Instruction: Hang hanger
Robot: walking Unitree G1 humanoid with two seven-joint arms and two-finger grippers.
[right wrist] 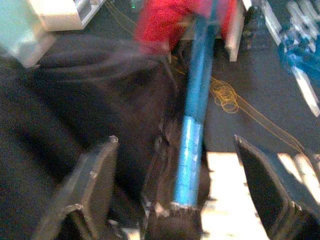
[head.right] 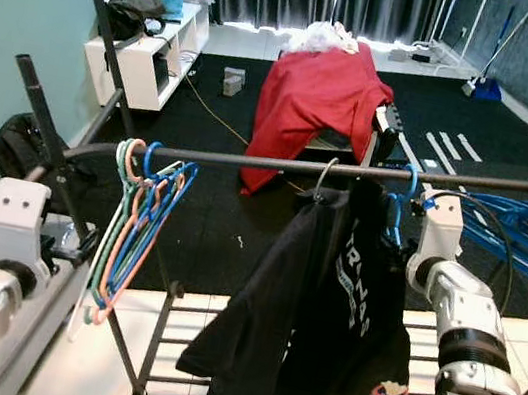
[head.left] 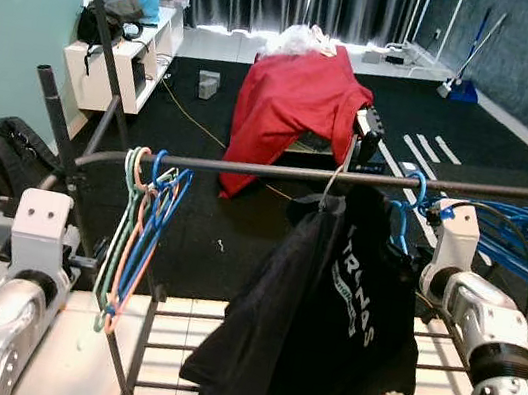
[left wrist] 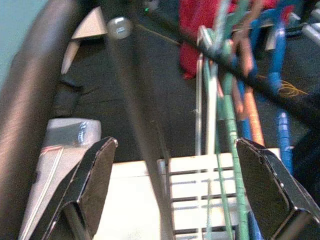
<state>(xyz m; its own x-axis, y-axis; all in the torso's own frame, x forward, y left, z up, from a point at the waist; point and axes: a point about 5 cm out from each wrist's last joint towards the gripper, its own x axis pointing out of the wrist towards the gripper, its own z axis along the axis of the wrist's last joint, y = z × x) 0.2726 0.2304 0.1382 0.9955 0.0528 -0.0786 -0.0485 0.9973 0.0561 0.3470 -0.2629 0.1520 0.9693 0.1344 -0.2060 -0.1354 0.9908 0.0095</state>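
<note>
Rail (head.left: 279, 170): a dark bar running across the view in front of the robot, carried on a black rack.
Hanger (head.left: 406, 216): blue, its hook over the rail at the right, beside the black shirt (head.left: 326, 309) that hangs from a metal hook at the rail's middle. The shirt hides most of the hanger's body.
Right gripper (right wrist: 175, 187): raised to the rail just right of the shirt. In the right wrist view its two fingers stand wide apart, with the blue hanger arm between them and touching neither; released.
Left gripper (left wrist: 170, 185): low on the left, fingers spread and empty, aimed toward the bunch (head.left: 137, 227) of green, orange and blue hangers at the rail's left end.
Task state: judged from the hook sitting on the rail, the hanging looks done or nearly so.
Handling: the hanger is probably light, stiff, smooth plastic, likely to swing on its hook and slip in a pinch. The shirt is soft and can drag on it.
Where to hold: the straight blue arm just below the hook, clear of the cloth.
Risk: a nudge could lift the hook off the rail.
Background: a red cloth (head.left: 295, 101) draped over furniture, a white shelf (head.left: 125, 58) at the left wall.
</note>
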